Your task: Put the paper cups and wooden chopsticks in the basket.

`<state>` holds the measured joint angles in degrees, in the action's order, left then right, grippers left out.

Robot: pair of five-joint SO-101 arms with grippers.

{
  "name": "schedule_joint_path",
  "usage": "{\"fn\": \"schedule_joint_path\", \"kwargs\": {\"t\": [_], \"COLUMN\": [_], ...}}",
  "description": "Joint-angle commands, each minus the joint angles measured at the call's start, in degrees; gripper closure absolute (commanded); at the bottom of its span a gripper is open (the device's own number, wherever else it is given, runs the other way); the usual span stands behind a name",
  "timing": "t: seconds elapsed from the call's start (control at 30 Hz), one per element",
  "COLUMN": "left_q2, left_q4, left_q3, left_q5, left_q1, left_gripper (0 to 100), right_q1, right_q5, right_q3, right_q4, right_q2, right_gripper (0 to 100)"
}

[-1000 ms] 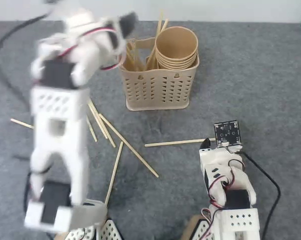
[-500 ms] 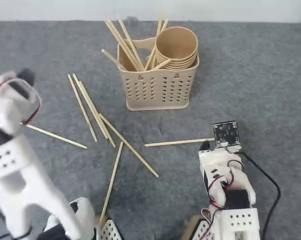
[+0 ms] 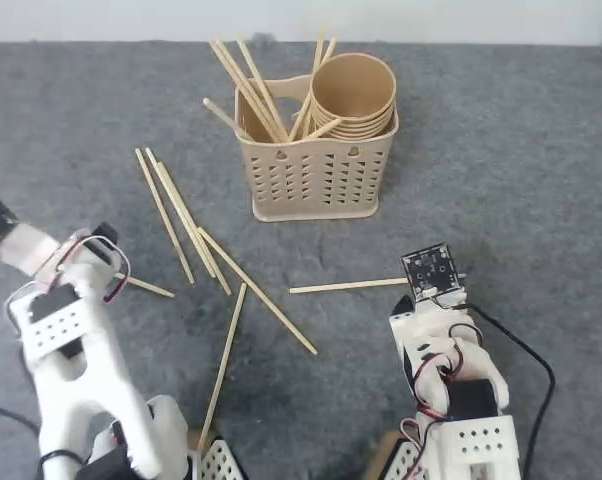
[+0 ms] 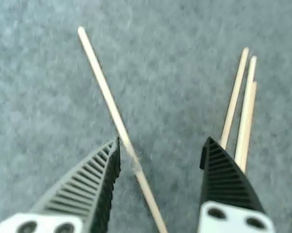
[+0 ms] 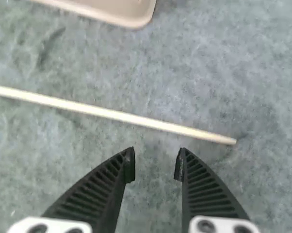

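The left gripper (image 4: 162, 143) hangs over the grey carpet (image 3: 521, 150) with its jaws wide apart, a single chopstick (image 4: 112, 109) lying between them. The right gripper (image 5: 154, 151) is empty, jaws narrowly parted, with a second chopstick (image 5: 112, 114) just beyond its tips. Loose chopsticks (image 3: 186, 215) lie scattered mid-table. Farther back stands the basket (image 3: 316, 180), holding stacked paper cups (image 3: 353, 95) and several leaning sticks (image 3: 249, 92).

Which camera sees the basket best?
The high view: the whole basket stands there, with cups and chopsticks inside. The right wrist view catches one basket corner.
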<state>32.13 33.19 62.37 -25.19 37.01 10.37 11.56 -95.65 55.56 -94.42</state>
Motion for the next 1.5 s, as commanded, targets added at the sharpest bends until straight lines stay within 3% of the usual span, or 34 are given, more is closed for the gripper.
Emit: {"fn": "schedule_joint_path", "kwargs": {"t": [0.0,0.23,0.37,0.5,0.67,0.83,1.0,1.47], "left_q2": [1.05,1.05,1.49,1.49,1.49,1.49,1.49,1.05], "left_q4": [-5.71,-5.89,-5.89,-5.89,-5.89,-5.98,-5.98,-8.09], "left_q3": [0.84,2.24,2.24,2.15,2.15,2.15,2.15,2.42], "left_q5": [0.62,6.15,6.15,6.15,6.15,6.24,6.24,6.24], "left_q1": [-0.09,-3.52,-4.04,-4.04,-3.78,-3.78,-4.04,-5.1], "left_gripper": [75,75,75,75,75,75,75,75], "right_q1": [-1.01,-1.71,8.13,17.36,20.62,21.49,24.66,20.09], "right_q5": [0.7,3.87,12.4,16.88,21.8,22.59,22.15,22.07], "right_q3": [3.34,9.23,18.81,32.18,49.41,60.66,67.78,72.97], "right_q4": [3.65,1.89,10.77,17.36,20.26,14.81,12.53,-2.24], "right_q2": [-1.27,-0.57,4.0,21.32,52.53,71.87,83.91,106.68], "right_gripper": [84.7,84.4,84.4,84.4,84.2,83.7,71.6,75.7]}}
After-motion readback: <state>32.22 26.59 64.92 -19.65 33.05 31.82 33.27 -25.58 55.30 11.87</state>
